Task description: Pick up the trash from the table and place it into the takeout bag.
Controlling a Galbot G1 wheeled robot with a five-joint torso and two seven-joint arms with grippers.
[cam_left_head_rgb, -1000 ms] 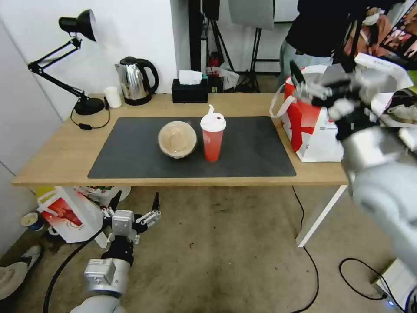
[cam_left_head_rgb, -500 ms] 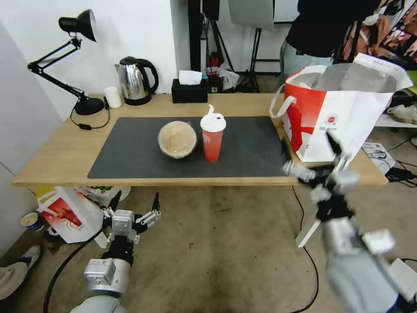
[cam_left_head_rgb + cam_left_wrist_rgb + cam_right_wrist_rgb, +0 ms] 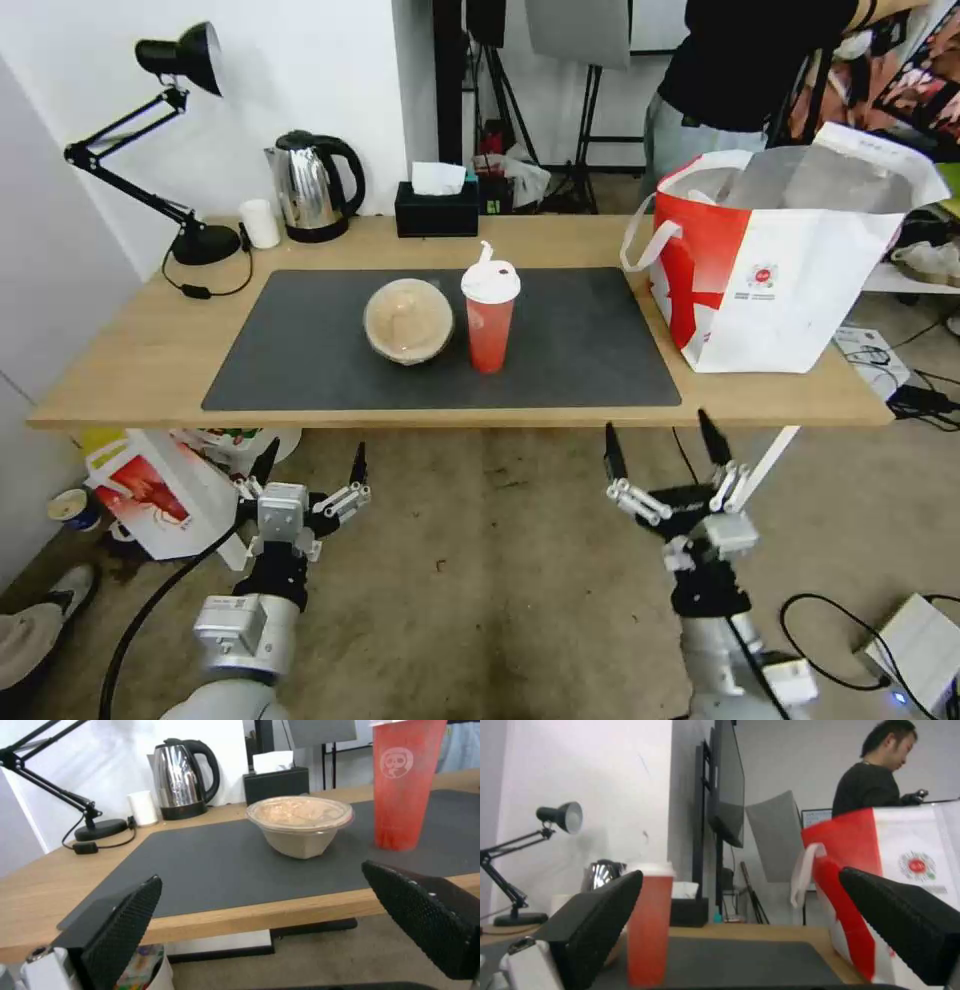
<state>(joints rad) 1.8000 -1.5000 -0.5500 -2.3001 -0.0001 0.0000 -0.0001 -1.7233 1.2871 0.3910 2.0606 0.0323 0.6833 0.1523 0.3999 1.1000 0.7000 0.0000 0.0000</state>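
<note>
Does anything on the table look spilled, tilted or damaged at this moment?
Nothing stands out. The red cup and the round container stand upright on the mat, and the takeout bag stands open at the table's right end.

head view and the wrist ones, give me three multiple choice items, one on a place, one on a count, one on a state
1. Where does the tall red cup with white lid stand?
A. on the dark grey mat, beside the round clear-lidded beige-brown container
B. inside the bag
C. on the floor

2. How many takeout items stand on the mat?
A. none
B. two
C. four

3. How is the large white and red takeout bag with silver foil lining?
A. folded flat
B. tipped on its side
C. upright with its mouth open

Key: 1 A, cup and container sit side by side on the mat. 2 B, cup and container alone. 3 C, the foil lining shows at its open top on the light-wood table.
</note>
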